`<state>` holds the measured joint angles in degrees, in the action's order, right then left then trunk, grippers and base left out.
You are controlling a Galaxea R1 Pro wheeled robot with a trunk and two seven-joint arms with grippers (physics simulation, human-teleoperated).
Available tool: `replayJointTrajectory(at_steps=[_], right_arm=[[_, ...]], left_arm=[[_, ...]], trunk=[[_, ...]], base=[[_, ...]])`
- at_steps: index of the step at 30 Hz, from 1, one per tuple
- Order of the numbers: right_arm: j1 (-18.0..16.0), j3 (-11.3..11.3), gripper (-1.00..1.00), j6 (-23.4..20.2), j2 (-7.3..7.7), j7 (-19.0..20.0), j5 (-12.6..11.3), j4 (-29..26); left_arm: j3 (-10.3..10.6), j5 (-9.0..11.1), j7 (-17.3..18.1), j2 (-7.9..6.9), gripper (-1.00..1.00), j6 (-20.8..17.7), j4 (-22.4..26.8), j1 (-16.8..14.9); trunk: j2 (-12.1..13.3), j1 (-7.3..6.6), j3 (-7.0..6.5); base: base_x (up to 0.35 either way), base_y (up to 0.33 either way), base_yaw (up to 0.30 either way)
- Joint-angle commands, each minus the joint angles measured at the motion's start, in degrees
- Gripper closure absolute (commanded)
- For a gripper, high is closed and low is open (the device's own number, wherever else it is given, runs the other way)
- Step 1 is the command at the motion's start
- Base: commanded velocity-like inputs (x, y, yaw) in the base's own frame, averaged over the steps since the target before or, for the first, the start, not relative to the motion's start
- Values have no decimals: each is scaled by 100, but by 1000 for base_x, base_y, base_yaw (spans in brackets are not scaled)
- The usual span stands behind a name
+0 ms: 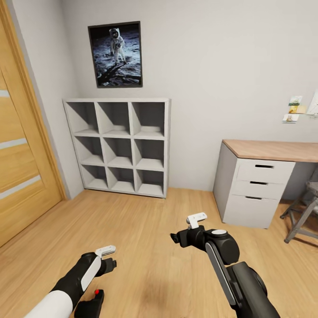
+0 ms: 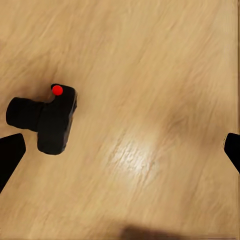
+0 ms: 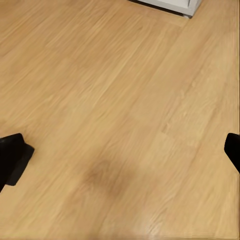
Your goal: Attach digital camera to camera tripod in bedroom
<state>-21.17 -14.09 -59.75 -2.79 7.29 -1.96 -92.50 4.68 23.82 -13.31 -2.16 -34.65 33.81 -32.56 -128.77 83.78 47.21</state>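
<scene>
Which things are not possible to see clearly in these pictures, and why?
- Digital camera, head view: the bottom edge cuts off its lower part.
- Grey stool, head view: the right edge cuts it.
- Small notes on the wall: too small to read.
- Left gripper, left wrist view: fingertips cut by the side edges.

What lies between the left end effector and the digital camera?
Nothing but bare wood floor: left wrist view shows the digital camera between the open left end effector fingertips, untouched.

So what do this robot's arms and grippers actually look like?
Both arms are glossy black with white panels. The left arm has a white forearm shell. The right arm has a grey-white strip and a round white cap. Each ends in a black gripper, left and right, topped by a small white bracket.
</scene>
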Motion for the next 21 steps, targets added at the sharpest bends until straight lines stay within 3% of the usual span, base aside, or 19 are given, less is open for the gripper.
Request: replayJointTrajectory(at_steps=[1, 8, 21], right_arm=[[-5, 1, -100, -25, -2, -1, -16, -2], [-3, -37, -100, -25, -2, 0, -23, -3], [22, -37, -100, -25, -6, 7, -22, -3]], left_arm=[[42, 62, -50, -9, -100, -18, 12, 0], [61, 42, -41, -9, -100, 184, 12, 155], [36, 51, -66, 9, -100, 187, 17, 167]], trunk=[[-3, -1, 6], [-3, -1, 6], [-3, -1, 6]], base=[[0, 0, -258], [0, 146, -144], [0, 247, -21]])
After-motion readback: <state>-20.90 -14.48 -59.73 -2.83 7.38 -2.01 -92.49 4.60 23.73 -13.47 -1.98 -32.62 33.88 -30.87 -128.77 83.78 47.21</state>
